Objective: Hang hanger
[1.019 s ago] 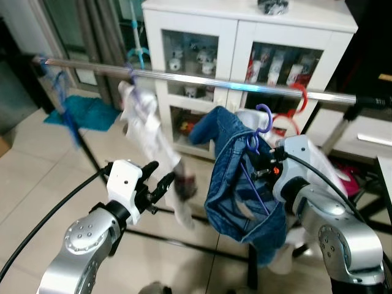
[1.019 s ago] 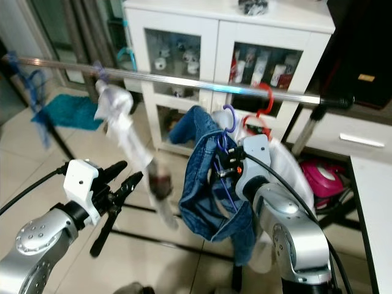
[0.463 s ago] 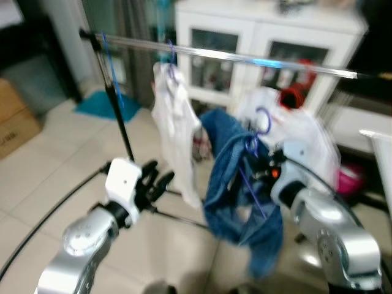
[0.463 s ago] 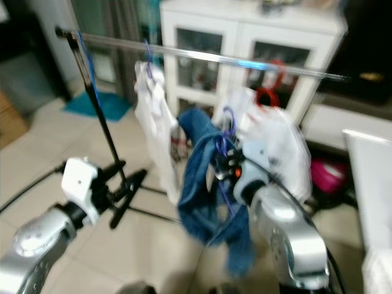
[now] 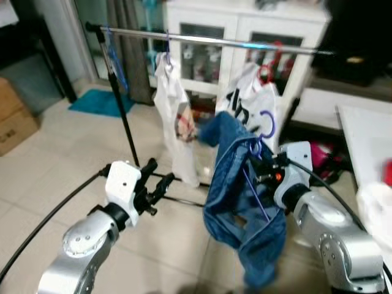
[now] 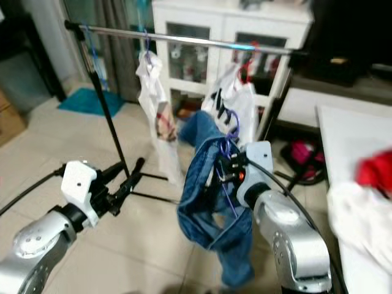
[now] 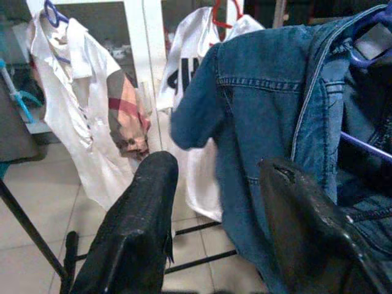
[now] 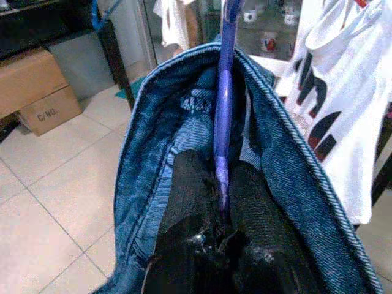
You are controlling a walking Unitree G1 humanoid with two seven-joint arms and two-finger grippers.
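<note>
Gripping purple hanger (image 8: 223,92) between right hand (image 8: 215,184) fingers.

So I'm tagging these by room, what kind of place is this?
Likely a home living or laundry area: a freestanding clothes rail with hung shirts, a white glass-door cabinet of knick-knacks, and a tiled floor.

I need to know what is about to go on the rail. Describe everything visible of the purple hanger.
The thin purple plastic hanger is held upright by the right gripper, whose black fingers are shut on its stem below the curled hook. A blue denim jacket is draped over it, hiding most of its frame; one slanted arm shows inside the open collar. The hook is free, below and short of the silver clothes rail.
</note>
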